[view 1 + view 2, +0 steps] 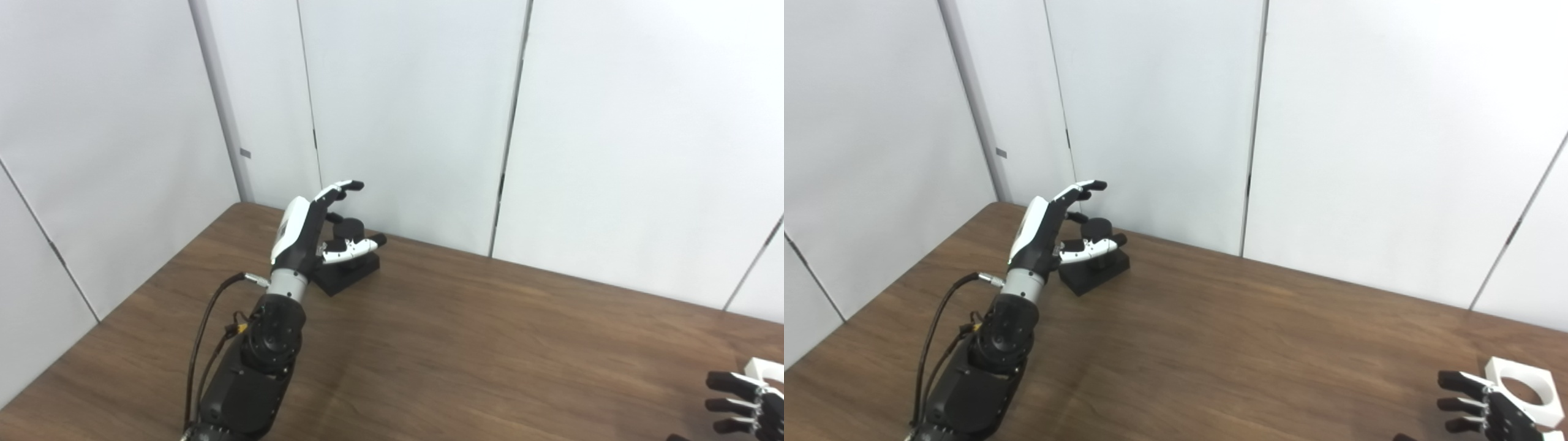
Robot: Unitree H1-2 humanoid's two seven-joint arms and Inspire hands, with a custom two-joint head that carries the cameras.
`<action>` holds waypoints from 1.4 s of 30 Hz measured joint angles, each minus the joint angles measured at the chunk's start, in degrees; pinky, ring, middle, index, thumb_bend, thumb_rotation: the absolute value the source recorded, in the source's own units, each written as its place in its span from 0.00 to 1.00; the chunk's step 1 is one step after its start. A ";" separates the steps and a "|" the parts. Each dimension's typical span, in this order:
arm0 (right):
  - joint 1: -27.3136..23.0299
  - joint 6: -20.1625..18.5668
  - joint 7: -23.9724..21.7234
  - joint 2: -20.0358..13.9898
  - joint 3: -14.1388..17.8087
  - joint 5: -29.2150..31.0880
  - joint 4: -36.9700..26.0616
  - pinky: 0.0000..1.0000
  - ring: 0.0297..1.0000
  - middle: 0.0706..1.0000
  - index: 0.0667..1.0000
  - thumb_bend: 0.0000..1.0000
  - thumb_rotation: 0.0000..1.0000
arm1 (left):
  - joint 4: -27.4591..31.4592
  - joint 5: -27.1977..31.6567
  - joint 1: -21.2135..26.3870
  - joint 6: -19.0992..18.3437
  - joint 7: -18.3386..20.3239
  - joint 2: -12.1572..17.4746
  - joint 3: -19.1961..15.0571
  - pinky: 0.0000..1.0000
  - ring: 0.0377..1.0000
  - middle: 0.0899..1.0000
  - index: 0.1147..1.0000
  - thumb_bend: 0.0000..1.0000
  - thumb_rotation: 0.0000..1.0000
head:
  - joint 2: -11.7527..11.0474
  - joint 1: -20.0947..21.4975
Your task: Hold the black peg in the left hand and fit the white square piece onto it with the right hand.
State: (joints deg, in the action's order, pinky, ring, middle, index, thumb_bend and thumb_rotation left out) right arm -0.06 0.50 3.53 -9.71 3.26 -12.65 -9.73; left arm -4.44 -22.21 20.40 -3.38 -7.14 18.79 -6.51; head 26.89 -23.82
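Observation:
The black peg (349, 231) stands upright on its black square base (350, 274) at the far left of the wooden table (490, 343). My left hand (309, 229) is open right beside the peg, fingers spread above it and thumb in front of it, not closed on it. The white square piece (1522, 383) with a round hole lies flat near the table's right front corner. My right hand (1482, 410) is partly shut just left of that piece, fingers close together, partly cut off by the picture's edge. In the left eye view only a corner of the piece (765, 369) shows.
White wall panels (398, 110) close the table at the back and left, right behind the peg. My left forearm (257, 367) with its cables lies over the table's left part.

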 measured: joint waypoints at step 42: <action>0.53 -2.53 -1.65 0.00 0.19 0.37 -3.91 0.48 0.59 0.67 0.63 0.56 0.00 | -9.08 -16.10 3.76 -22.81 0.77 6.01 9.74 0.99 1.00 1.00 0.82 1.00 0.60 | 1.76 0.18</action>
State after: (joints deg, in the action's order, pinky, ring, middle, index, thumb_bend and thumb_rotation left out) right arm 0.48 -2.03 1.87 -9.71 3.45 -12.28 -13.63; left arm -13.52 -38.31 24.16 -26.18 -6.37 24.80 3.23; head 28.65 -23.64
